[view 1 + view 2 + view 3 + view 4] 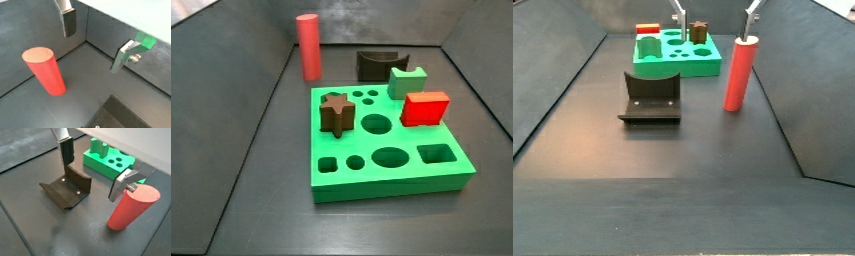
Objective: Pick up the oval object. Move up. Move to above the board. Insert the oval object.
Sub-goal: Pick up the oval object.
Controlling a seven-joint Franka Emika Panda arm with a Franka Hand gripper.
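The gripper (99,174), high at the far end above the floor, has two flat silver fingers (62,134); each carries a dark pad; a screw head (135,58) shows on one.

Wrist views: close, looking down past gripper (93,42) fingers onto dark floor. Side views: opposite ends; near thick green holed board (385,145), far beyond dark L-shaped fixture (649,96). All share salmon-red upright peg (740,73).
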